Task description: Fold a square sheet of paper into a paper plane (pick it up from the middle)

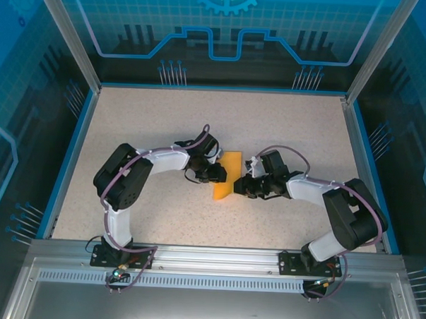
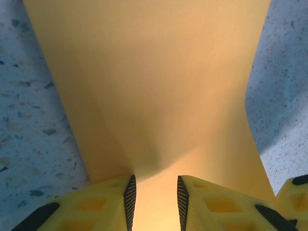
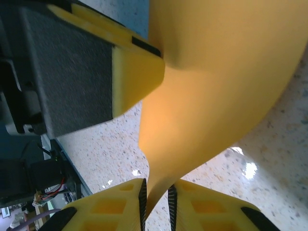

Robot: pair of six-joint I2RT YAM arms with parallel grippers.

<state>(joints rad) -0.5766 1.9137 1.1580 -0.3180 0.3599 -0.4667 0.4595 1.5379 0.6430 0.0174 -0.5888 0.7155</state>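
I count one square sheet of paper point(image 1: 229, 169), two arms and two grippers, all meeting at the middle of the table point(image 1: 158, 118). The sheet is orange-yellow and plain, bowed up off the surface between the grippers. The left gripper point(image 2: 154, 187) has its jaws narrow, with a raised ridge of the sheet running in between the pads; I cannot tell whether they press it. The right gripper point(image 3: 157, 192) has its jaws nearly together, pinching an edge of the sheet from the other side. The table is pale, speckled stone-like board with a blue rim. Silver metal posts stand at its corners, a metal rail point(image 1: 216, 257) carries the arm bases along the near edge, and blue panels with line patterns wall the room.
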